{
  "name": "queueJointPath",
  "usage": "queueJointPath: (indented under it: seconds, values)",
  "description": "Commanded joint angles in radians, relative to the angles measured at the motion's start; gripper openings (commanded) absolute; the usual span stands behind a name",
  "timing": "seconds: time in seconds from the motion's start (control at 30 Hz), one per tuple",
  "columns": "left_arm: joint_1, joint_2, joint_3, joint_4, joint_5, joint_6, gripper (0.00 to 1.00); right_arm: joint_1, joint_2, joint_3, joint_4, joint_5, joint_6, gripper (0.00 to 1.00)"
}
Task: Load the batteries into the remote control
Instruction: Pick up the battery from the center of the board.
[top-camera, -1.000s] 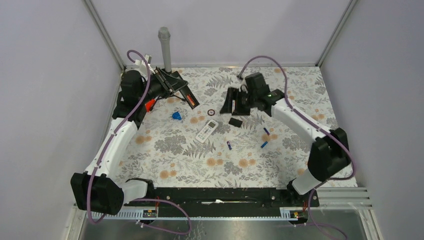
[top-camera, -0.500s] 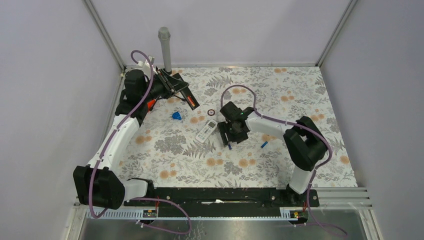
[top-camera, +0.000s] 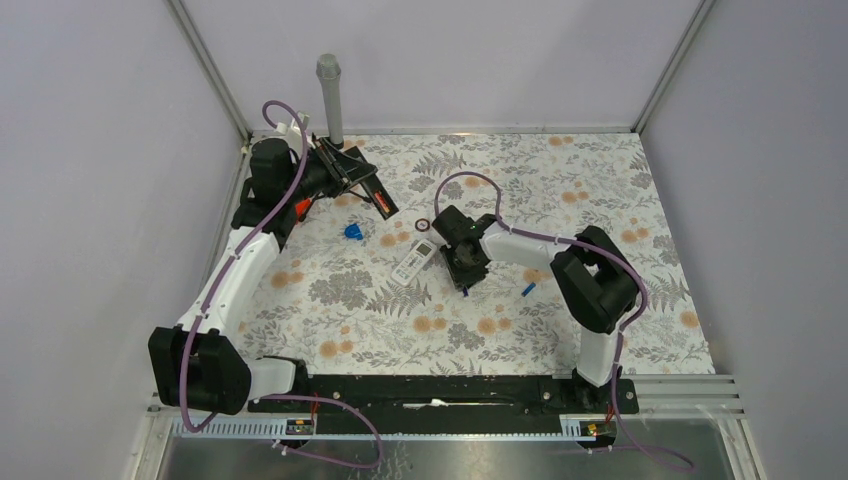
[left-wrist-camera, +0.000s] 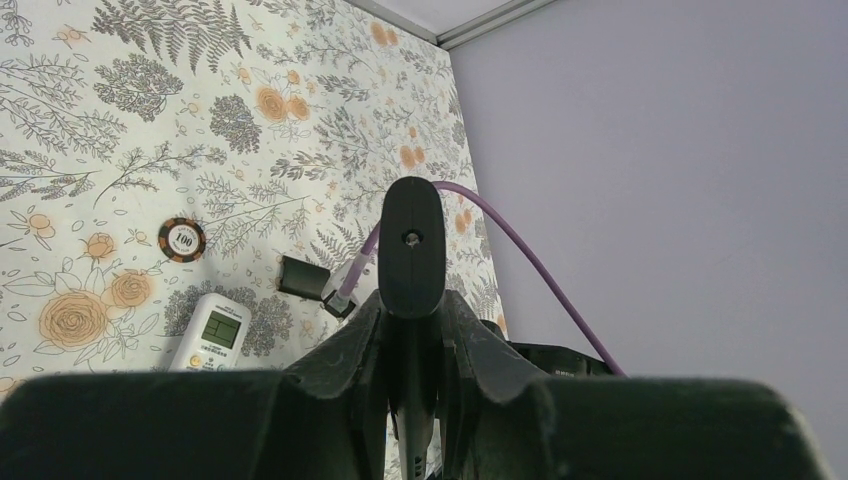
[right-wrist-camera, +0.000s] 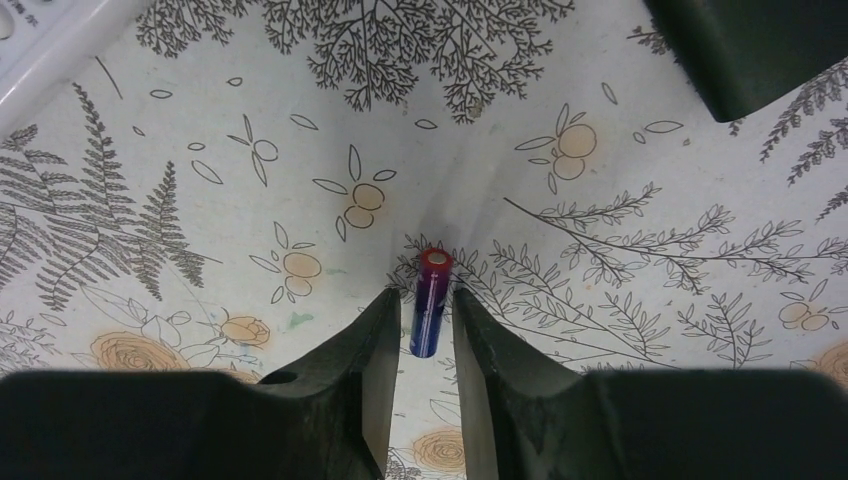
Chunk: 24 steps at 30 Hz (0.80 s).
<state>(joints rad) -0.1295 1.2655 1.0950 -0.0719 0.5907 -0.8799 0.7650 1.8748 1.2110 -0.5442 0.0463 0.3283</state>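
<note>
Battery (right-wrist-camera: 429, 302) lay on the surface (right-wrist-camera: 640, 340) just right of the white remote (top-camera: 414, 261); right fingers (right-wrist-camera: 350, 370) had dropped over it and narrowed to flank it, grip unclear, pickup about to start. Left fingers (left-wrist-camera: 345, 365) pinched a black remote (left-wrist-camera: 411, 250).

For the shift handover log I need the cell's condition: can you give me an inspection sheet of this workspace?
Surface: floral cloth, flat.
Job's things: black remote in left gripper; battery at right gripper; second battery on cloth.
Clutter: white remote, chip, blue piece, orange-red piece, black piece.
Grippers: left gripper shut on black remote; right gripper straddles battery, contact unclear.
Cables: purple cables loop off both arms.
Surroundings: grey walls, grey post at back.
</note>
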Motion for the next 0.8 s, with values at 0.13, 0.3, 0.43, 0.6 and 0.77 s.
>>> queueJointPath:
  seconds: [0.13,0.3,0.43,0.6,0.77]
  values:
    - [0.013,-0.007,0.042,0.068,0.005,0.001,0.0,0.016,0.043,0.038,-0.093,0.088,0.001,0.29]
    - [0.016,-0.015,0.04,0.068,0.009,0.009,0.0,0.016,0.065,0.032,-0.107,0.092,0.014,0.29]
    - [0.018,-0.023,0.034,0.068,0.014,0.024,0.0,0.019,0.06,0.033,-0.107,0.133,0.025,0.18]
    - [0.018,-0.035,0.02,0.1,0.041,0.04,0.0,0.019,0.016,0.043,-0.108,0.196,0.046,0.04]
    - [0.016,-0.048,-0.011,0.155,0.089,0.053,0.0,0.016,-0.095,0.111,-0.102,0.186,0.044,0.01]
